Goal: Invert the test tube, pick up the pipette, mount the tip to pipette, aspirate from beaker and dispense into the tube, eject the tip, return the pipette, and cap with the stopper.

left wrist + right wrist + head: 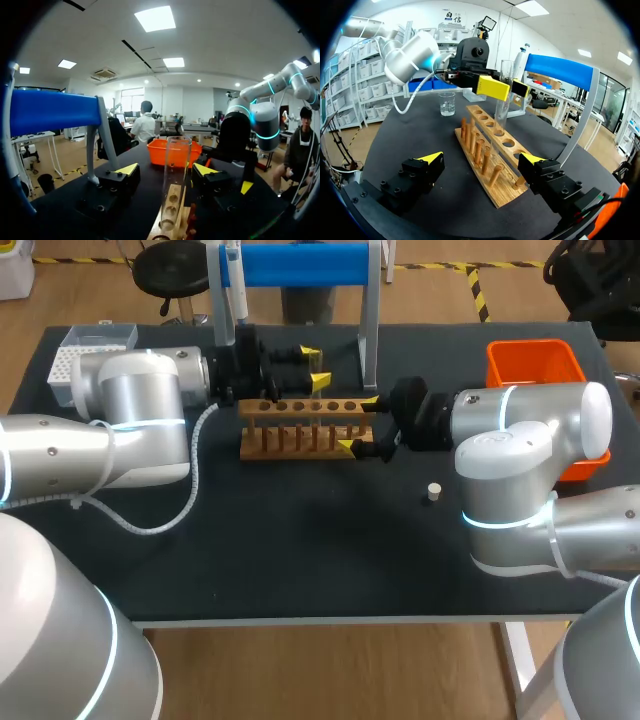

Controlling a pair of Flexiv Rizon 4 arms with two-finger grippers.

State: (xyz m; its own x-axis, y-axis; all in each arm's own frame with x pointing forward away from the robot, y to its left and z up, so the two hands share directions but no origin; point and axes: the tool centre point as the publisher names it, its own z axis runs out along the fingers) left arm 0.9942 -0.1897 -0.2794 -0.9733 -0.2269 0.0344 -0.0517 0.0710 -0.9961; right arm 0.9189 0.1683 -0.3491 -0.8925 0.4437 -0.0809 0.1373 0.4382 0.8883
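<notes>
Neighbouring the rack [300, 438]: stand [300, 265], bin [535, 362], stopper [433, 492].

A clear glass test tube [175, 185] stands upright, mouth up, in a hole of the wooden rack [305, 430], which lies toward the table's [300, 560] far edge. The white pipette [237, 285] hangs at that far edge. A small beaker [447, 105] of clear liquid sits beyond the rack's left end, and the pale stopper [433, 492] lies right of the table's middle.
</notes>
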